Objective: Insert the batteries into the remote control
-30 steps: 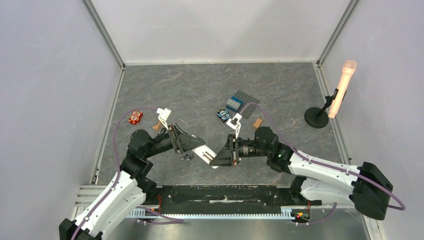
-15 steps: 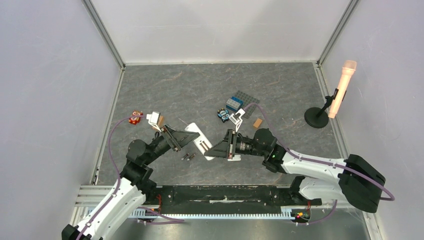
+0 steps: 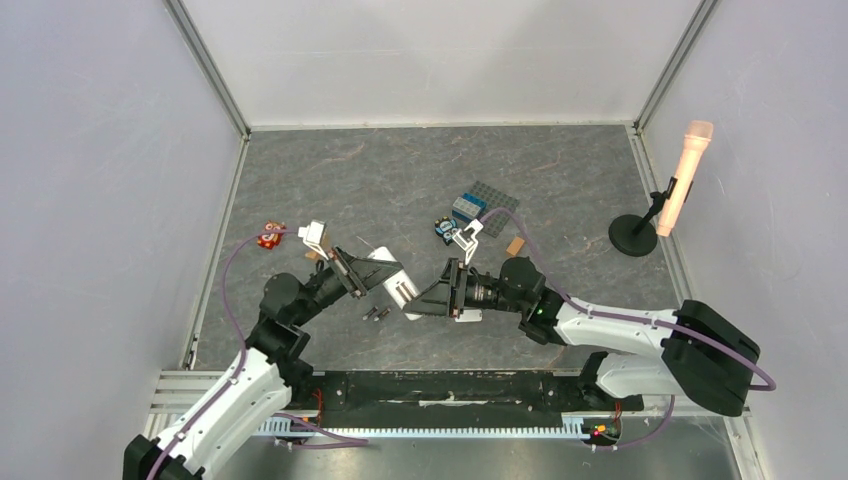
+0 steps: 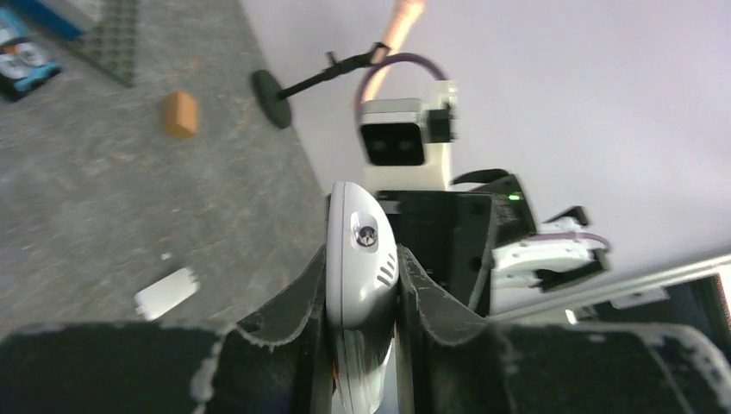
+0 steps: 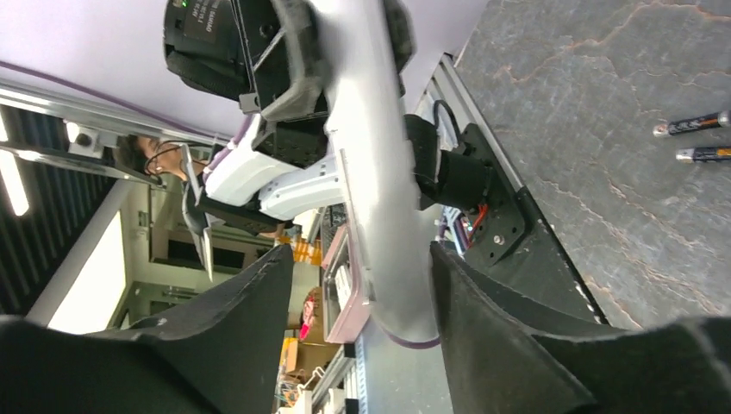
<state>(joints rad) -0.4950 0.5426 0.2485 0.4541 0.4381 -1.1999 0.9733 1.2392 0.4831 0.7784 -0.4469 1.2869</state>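
The white remote control (image 3: 393, 282) hangs above the table between both arms. My left gripper (image 3: 362, 279) is shut on one end of it; in the left wrist view the remote control (image 4: 360, 250) is pinched edge-on between the black fingers of the left gripper (image 4: 362, 297). My right gripper (image 3: 418, 299) stands open around the other end. In the right wrist view the remote control (image 5: 372, 181) lies close to one finger of the right gripper (image 5: 358, 297), with a wide gap on the other side. Two batteries (image 3: 376, 314) lie on the table below, the batteries (image 5: 698, 140) side by side.
A small white cover piece (image 3: 468, 316) lies under the right wrist. An orange-brown block (image 3: 515, 246), a blue brick on a grey plate (image 3: 472, 206), a small toy (image 3: 446, 230) and a red toy (image 3: 269, 237) sit farther back. A microphone on a stand (image 3: 634, 235) stands at right.
The remote moved a little farther back and left. The left gripper closed on it, and the right gripper, which held it before, opened.
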